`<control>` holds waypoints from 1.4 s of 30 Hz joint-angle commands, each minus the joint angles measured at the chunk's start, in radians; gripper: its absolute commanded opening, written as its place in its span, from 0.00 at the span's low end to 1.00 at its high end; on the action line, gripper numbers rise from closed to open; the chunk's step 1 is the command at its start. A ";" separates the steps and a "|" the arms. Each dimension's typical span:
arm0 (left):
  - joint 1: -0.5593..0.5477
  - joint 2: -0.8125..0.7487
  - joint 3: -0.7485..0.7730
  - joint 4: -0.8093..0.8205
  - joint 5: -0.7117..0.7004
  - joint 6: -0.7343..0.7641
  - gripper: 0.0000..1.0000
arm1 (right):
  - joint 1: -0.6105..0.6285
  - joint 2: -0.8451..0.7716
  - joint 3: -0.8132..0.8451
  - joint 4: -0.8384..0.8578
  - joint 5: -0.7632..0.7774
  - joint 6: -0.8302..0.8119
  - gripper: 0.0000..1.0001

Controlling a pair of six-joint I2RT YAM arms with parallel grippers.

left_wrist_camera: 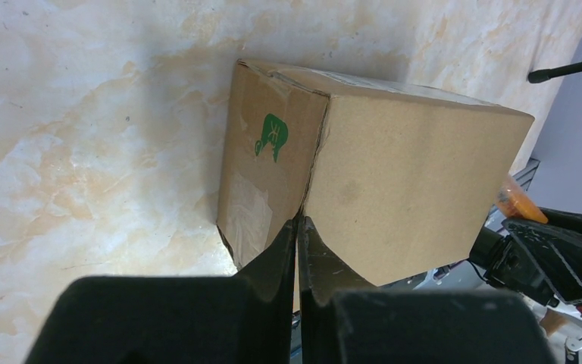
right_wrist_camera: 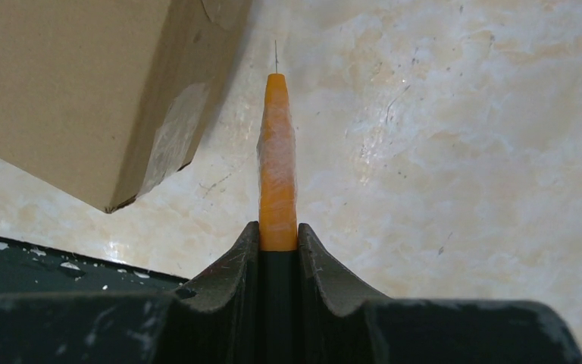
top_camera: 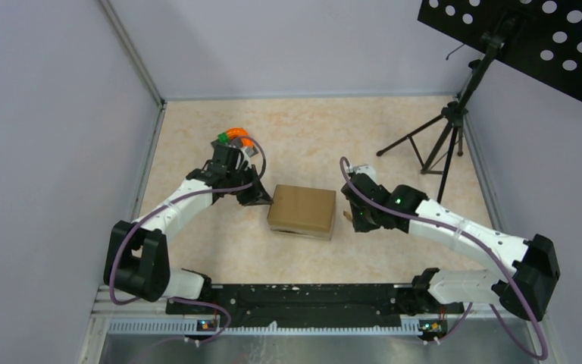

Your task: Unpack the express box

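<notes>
While the express box (top_camera: 301, 210) lies flat and closed on the marbled surface (top_camera: 220, 250) between the 2 arms, the left fingers (left_wrist_camera: 282, 254) are clenched together on nothing. Their tips sit right at the left top edge of the box, where an end face with a green mark (left_wrist_camera: 271, 136) and a patch of clear tape (left_wrist_camera: 246, 216) meets the plain top; whether they touch it cannot be told. The right fingers (right_wrist_camera: 314, 262) are clamped on a slim orange tool (right_wrist_camera: 277, 167) with a thin metal tip, which points out over the surface just beside the box's other end, apart from it.
</notes>
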 commanded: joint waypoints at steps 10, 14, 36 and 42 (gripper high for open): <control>0.014 0.099 -0.109 -0.104 -0.253 0.086 0.06 | -0.011 -0.066 -0.085 0.134 -0.146 0.107 0.00; 0.016 0.099 -0.112 -0.103 -0.254 0.089 0.06 | -0.011 -0.071 -0.099 0.141 -0.146 0.125 0.00; 0.040 0.131 -0.148 -0.103 -0.296 0.099 0.08 | -0.017 -0.175 0.016 0.163 -0.204 0.189 0.00; 0.047 0.159 -0.158 -0.101 -0.316 0.099 0.08 | -0.016 -0.157 0.057 0.147 -0.214 0.166 0.00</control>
